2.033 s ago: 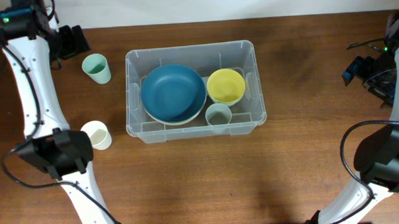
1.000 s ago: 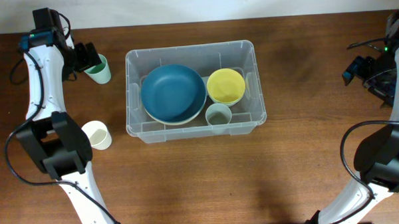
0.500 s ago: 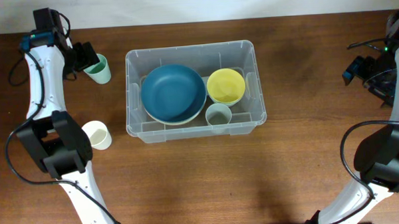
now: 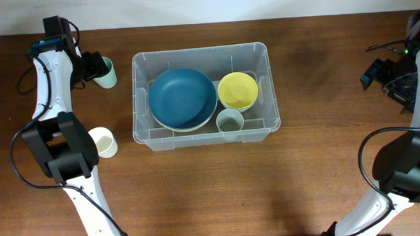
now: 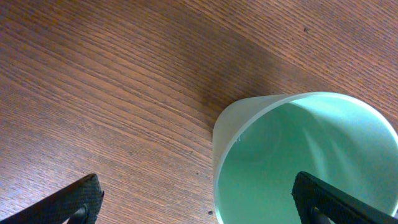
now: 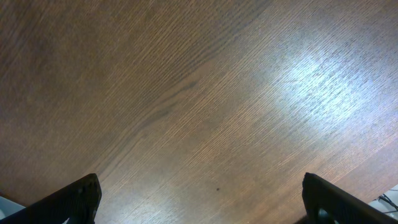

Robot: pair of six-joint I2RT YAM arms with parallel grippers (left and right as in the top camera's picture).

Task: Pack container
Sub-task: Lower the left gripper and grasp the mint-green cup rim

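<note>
The clear container (image 4: 205, 136) stands mid-table. It holds a blue bowl (image 4: 182, 97), a yellow bowl (image 4: 238, 90) and a pale cup (image 4: 230, 121). A mint-green cup (image 4: 106, 72) stands left of the container. My left gripper (image 4: 92, 65) is open right at this cup; in the left wrist view the cup (image 5: 305, 155) sits partly between the spread fingers (image 5: 199, 202), one finger over its mouth. A white cup (image 4: 102, 143) stands further toward the front left. My right gripper (image 4: 378, 75) is open and empty at the far right, over bare wood (image 6: 199, 112).
The wooden table's back edge (image 4: 207, 23) runs just behind the container and the left gripper. The left arm's base (image 4: 61, 155) stands at the front left. The right arm's base (image 4: 401, 164) stands at the front right.
My left gripper has moved from the back left corner to the mint-green cup and closed in on it. The right arm and the container's contents have not moved.
</note>
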